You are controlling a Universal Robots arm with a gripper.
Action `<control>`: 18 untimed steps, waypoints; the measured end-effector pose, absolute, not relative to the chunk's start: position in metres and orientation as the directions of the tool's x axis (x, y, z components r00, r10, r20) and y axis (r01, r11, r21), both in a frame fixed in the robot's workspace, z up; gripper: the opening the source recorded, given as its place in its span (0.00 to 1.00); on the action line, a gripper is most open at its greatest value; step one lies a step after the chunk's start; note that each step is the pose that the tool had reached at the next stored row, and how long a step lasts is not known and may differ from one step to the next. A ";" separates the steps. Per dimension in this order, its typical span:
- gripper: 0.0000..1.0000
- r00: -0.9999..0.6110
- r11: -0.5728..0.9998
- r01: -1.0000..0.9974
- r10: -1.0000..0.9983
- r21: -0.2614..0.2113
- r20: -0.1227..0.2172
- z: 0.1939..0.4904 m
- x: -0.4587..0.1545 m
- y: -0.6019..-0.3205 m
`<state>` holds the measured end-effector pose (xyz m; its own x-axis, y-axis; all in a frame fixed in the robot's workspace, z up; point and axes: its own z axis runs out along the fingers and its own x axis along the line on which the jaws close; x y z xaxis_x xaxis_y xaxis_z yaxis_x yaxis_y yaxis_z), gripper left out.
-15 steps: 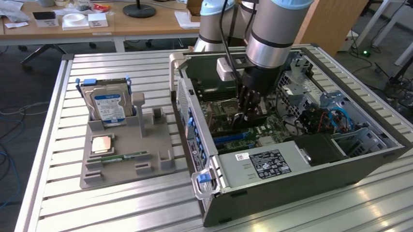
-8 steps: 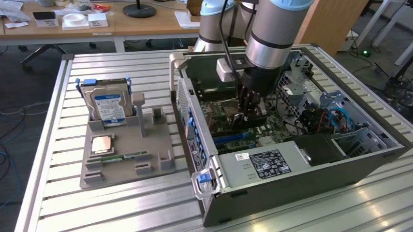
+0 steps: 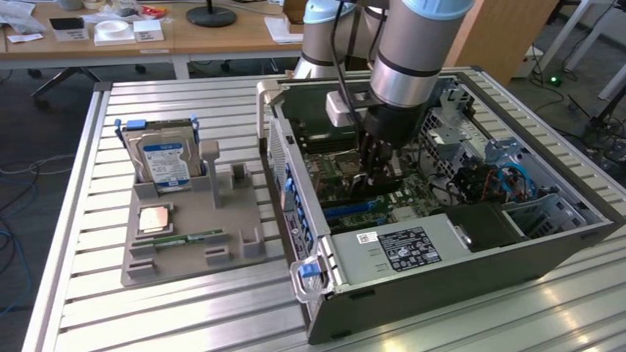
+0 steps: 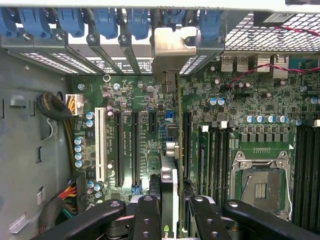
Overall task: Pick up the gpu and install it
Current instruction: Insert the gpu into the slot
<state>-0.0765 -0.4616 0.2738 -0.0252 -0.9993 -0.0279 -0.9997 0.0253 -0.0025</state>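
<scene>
Two fingers (image 4: pixel 146 220) around one gpu (image 4: pixel 169 195)

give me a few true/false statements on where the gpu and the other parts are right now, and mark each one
1. The jaws are closed on the thin black gpu card with a silver bracket, inside the open dark grey computer case. True.
2. The silver hard drive with a blue-white label lies inside the case. False: it stands upright in the grey holder tray, outside the case on the exterior view's left.
3. The narrow green memory stick lies in the grey tray. True.
4. The long white slot on the green motherboard holds a card. False: it is empty.
</scene>
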 end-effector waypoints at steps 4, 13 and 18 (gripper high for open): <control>0.27 -0.025 0.025 -1.000 -0.999 -0.002 -0.028 0.274 -0.078 -0.461; 0.27 -0.025 0.025 -1.000 -0.999 -0.003 -0.028 0.271 -0.079 -0.461; 0.27 -0.025 0.025 -1.000 -0.999 -0.002 -0.028 0.271 -0.080 -0.460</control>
<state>-0.0799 -0.4604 0.2713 -0.0251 -0.9993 -0.0278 -0.9997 0.0252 -0.0025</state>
